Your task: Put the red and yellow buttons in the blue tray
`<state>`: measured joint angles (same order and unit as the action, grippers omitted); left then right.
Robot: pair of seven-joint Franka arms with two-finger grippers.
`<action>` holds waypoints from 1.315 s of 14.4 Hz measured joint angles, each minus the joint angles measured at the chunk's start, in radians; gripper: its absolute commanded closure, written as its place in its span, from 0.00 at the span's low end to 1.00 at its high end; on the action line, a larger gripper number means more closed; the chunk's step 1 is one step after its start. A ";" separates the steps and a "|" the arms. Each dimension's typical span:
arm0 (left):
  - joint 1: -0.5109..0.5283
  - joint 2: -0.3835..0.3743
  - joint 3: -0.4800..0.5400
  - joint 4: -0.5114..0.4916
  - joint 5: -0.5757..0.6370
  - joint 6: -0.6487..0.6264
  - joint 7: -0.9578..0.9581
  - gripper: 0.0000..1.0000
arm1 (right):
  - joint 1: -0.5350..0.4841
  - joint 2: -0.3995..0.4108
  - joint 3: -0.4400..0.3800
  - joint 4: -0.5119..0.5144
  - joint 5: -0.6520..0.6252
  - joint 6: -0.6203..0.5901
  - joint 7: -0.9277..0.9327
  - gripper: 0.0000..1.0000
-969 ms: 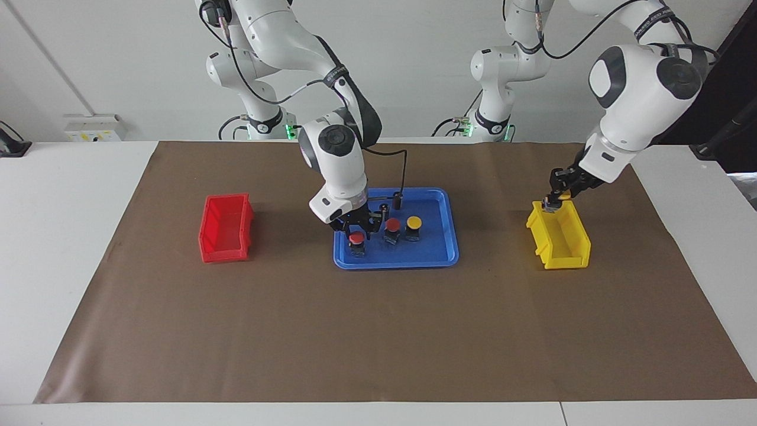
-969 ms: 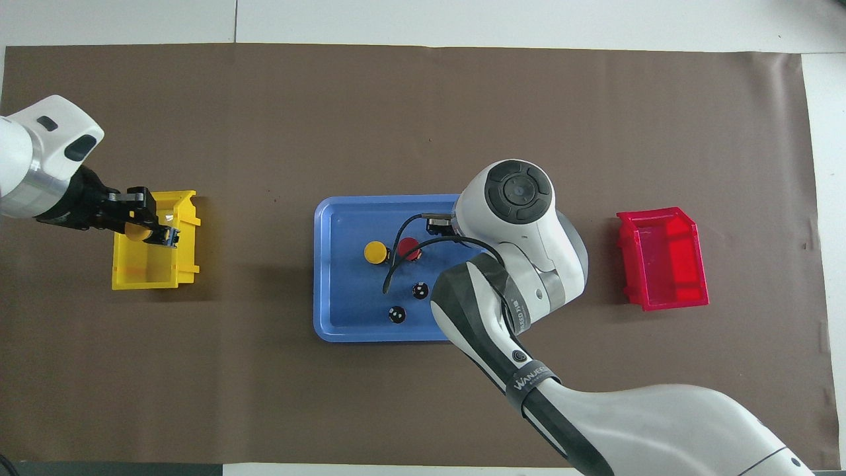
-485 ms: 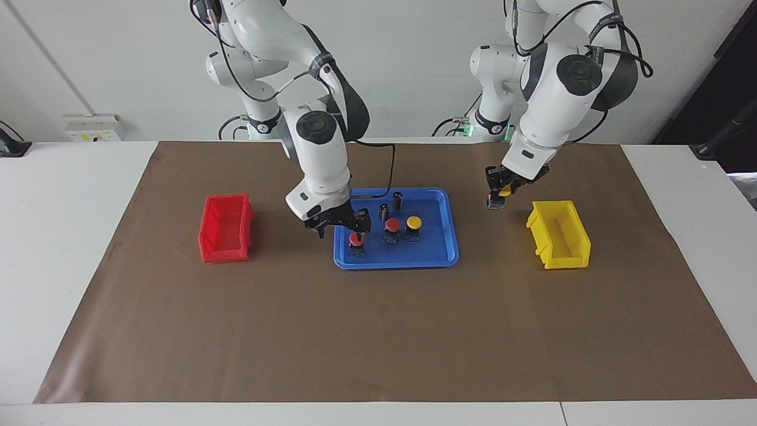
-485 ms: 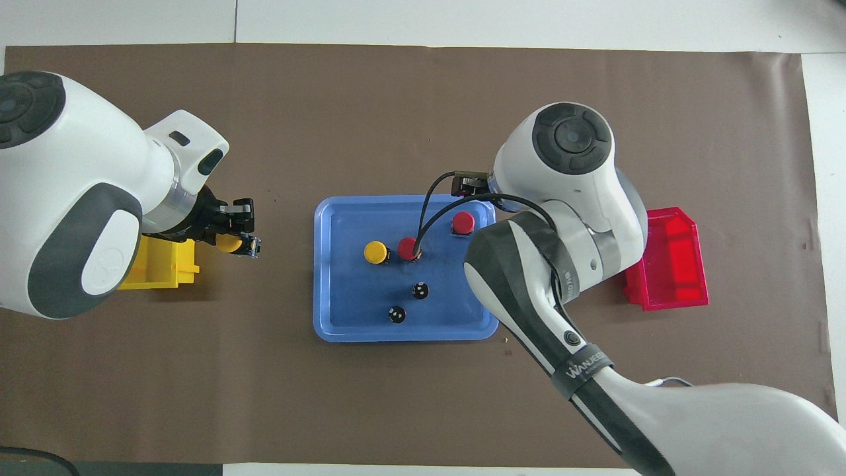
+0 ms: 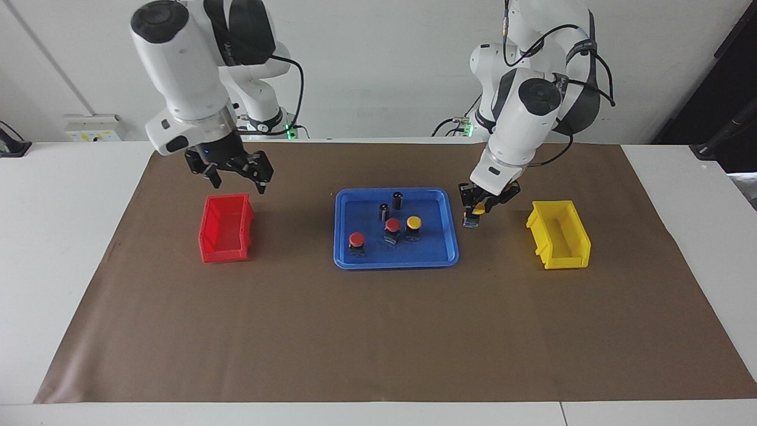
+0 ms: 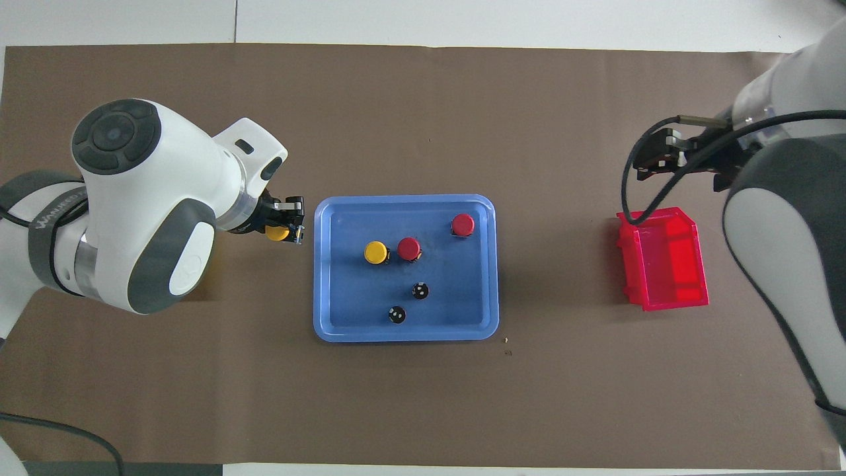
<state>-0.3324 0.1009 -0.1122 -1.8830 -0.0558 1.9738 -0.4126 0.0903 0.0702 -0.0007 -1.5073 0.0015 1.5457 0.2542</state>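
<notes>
Facing view: a yellow button [image 5: 478, 209] is gripped in the left hand [image 5: 473, 214], held in the air just beside the blue tray [image 5: 440, 258] at its left-arm end. Two red buttons [image 5: 356, 239] and another yellow button [image 5: 414, 223] are seen inside the tray. The right hand [image 5: 235, 173] is spread open over the red bin [image 5: 226, 228].

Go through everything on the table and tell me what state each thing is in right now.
Blue tray: holds three buttons, two dark cylinders.
Fourth button: yellow cap, held beside tray.
Left gripper: shut on it.
Right gripper: open, over red bin.
Red bin: empty.
Yellow bin: empty.
</notes>
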 measured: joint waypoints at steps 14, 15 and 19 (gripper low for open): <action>-0.110 0.101 0.001 -0.062 -0.001 0.135 -0.083 0.89 | -0.189 -0.073 -0.024 -0.081 -0.026 -0.075 -0.278 0.00; -0.111 0.104 0.000 -0.065 -0.001 0.141 -0.083 0.89 | -0.180 -0.077 -0.023 -0.086 -0.045 -0.062 -0.278 0.00; -0.112 0.106 0.001 -0.079 -0.001 0.156 -0.083 0.78 | -0.162 -0.083 -0.023 -0.094 -0.065 -0.007 -0.278 0.00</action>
<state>-0.4445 0.2074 -0.1116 -1.9622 -0.0568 2.1293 -0.4952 -0.0713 -0.0125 -0.0237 -1.6010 -0.0639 1.5390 -0.0236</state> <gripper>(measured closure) 0.581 0.000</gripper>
